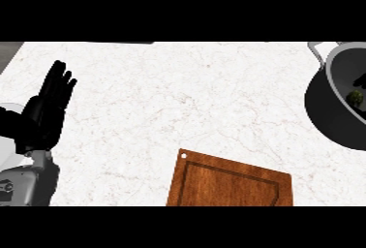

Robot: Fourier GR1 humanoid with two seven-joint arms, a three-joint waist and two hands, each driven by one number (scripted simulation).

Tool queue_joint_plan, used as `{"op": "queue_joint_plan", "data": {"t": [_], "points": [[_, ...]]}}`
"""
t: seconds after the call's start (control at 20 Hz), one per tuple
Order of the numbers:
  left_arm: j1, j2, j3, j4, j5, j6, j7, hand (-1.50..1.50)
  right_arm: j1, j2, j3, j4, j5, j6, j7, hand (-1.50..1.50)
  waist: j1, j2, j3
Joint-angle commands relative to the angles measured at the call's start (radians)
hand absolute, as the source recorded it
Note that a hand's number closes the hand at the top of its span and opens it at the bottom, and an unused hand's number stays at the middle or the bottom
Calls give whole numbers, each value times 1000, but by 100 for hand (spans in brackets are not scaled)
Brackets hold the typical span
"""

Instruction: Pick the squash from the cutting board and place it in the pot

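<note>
A small green-yellow squash shows inside the dark pot at the right edge of the counter. Black parts of my right hand show at the picture's right edge, over the pot's inside and right beside the squash; most of that hand is cut off. The wooden cutting board lies at the bottom centre with nothing on it. My left hand rests open at the far left, fingers up, well away from both board and pot.
The white marbled counter stretches between the left hand and the pot. The pot's grey handle sticks out at the top right. The counter's far edge runs along the top.
</note>
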Motion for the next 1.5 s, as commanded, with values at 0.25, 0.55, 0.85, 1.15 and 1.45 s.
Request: {"op": "queue_joint_plan", "data": {"t": [0.25, 0.55, 0.85, 1.15, 1.45], "points": [[3, 2, 10, 17, -8, 1, -22, 0, -105, 82, -32, 206, -130, 232, -109, -150, 7, 12, 19], [-15, 11, 29, 20, 6, 3, -7, 0, -180, 46, -188, 303, -299, 380, -105, -150, 1, 11, 19], [3, 16, 25, -12, 11, -16, -13, 0, -232, -101, -259, 468, -351, 511, -103, -150, 13, 15, 20], [7, 9, 33, 11, 12, -14, -27, 0, -174, -237, -280, 546, -375, 656, -185, -150, 4, 19, 22], [-23, 16, 23, 21, 17, -34, -19, 0, -177, -275, -261, 562, -373, 686, -164, -150, 20, 26, 25]]}}
